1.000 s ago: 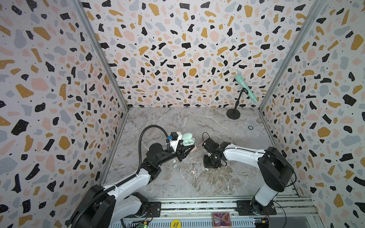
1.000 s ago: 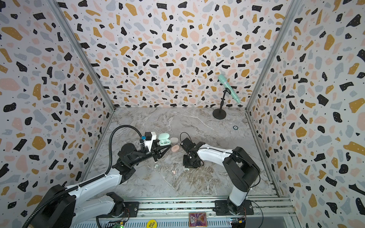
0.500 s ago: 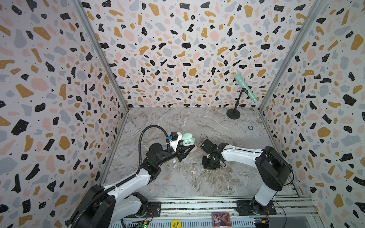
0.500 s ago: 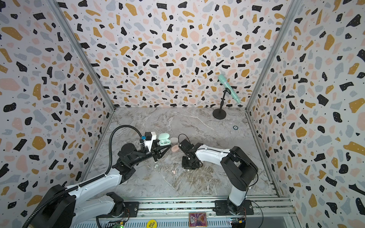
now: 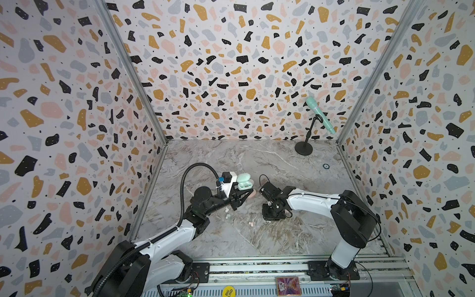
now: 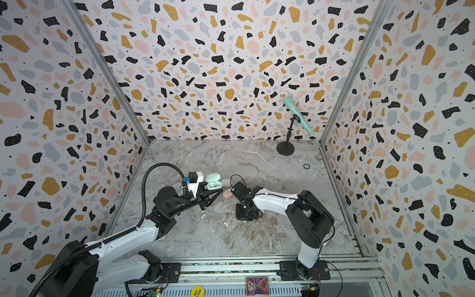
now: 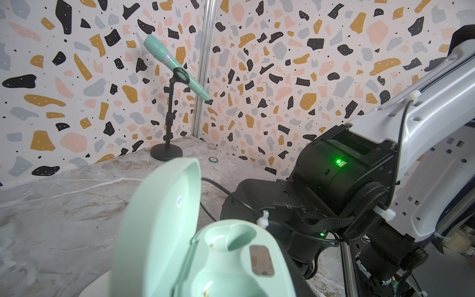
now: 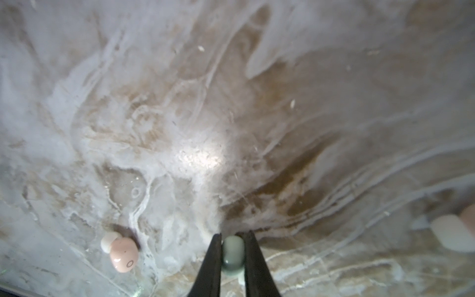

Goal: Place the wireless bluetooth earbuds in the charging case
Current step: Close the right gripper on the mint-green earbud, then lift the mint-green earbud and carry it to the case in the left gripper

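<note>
Right gripper (image 8: 234, 232) pinches a mint earbud (image 8: 232, 254)!
We see it low on the table (image 5: 282, 164), centre-near, long axis in line with the fingers; left gripper (image 5: 246, 195) clamps the open mint case (image 5: 243, 182) just left.

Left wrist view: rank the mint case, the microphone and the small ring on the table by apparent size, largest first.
1. mint case: largest, but it is nearest the camera, so it looks inflated.
2. microphone.
3. ring: smallest.
</note>
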